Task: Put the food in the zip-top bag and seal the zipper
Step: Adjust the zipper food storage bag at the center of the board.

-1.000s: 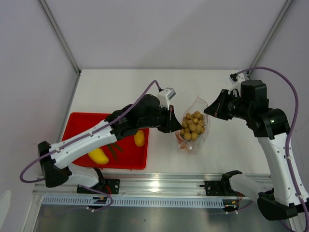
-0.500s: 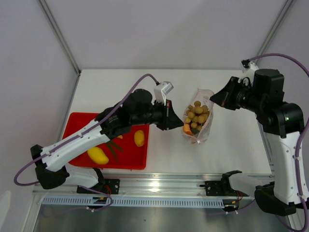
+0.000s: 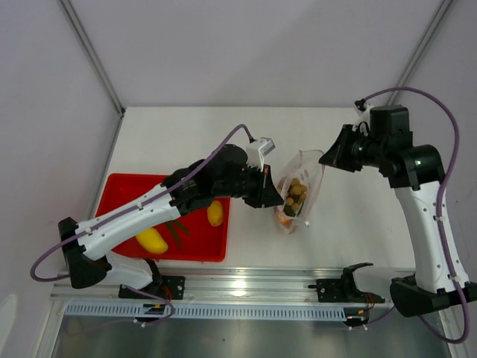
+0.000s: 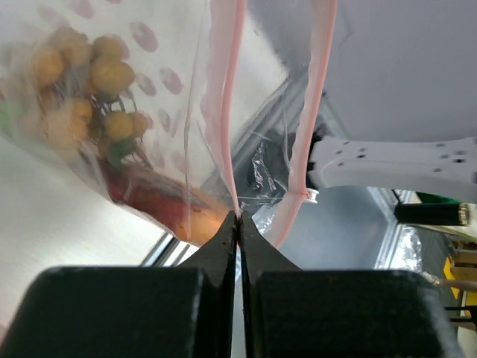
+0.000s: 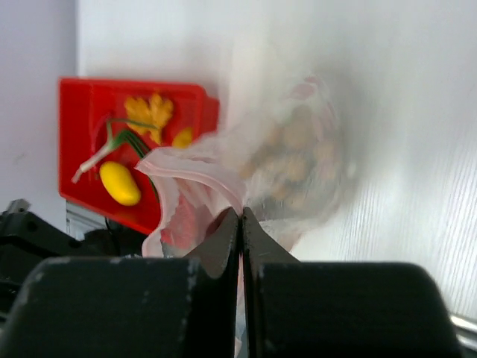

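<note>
The clear zip-top bag (image 3: pixel 298 192) hangs between both grippers, just above the table. Inside it are small tan balls (image 4: pixel 104 74), a red chili (image 4: pixel 149 198) and an orange-brown wedge (image 4: pixel 203 226). My left gripper (image 3: pixel 276 196) is shut on the bag's left mouth edge, pinching the pink zipper (image 4: pixel 225 97) at its tips (image 4: pixel 238 217). My right gripper (image 3: pixel 326 159) is shut on the bag's opposite mouth edge (image 5: pixel 241 212). The mouth gapes, its two pink strips apart. A yellow lemon (image 3: pixel 215 213), a yellow mango (image 3: pixel 151 240) and green stalks (image 3: pixel 176 231) lie in the tray.
The red tray (image 3: pixel 115 192) sits at the left, under my left arm. A yellow leafy piece (image 5: pixel 153 112) lies in it too. The table's metal front rail (image 3: pixel 246 287) runs just below the bag.
Both grippers carried the bag up and to the right, then back left. It now hangs narrower and more tilted, and both grips are unchanged.
</note>
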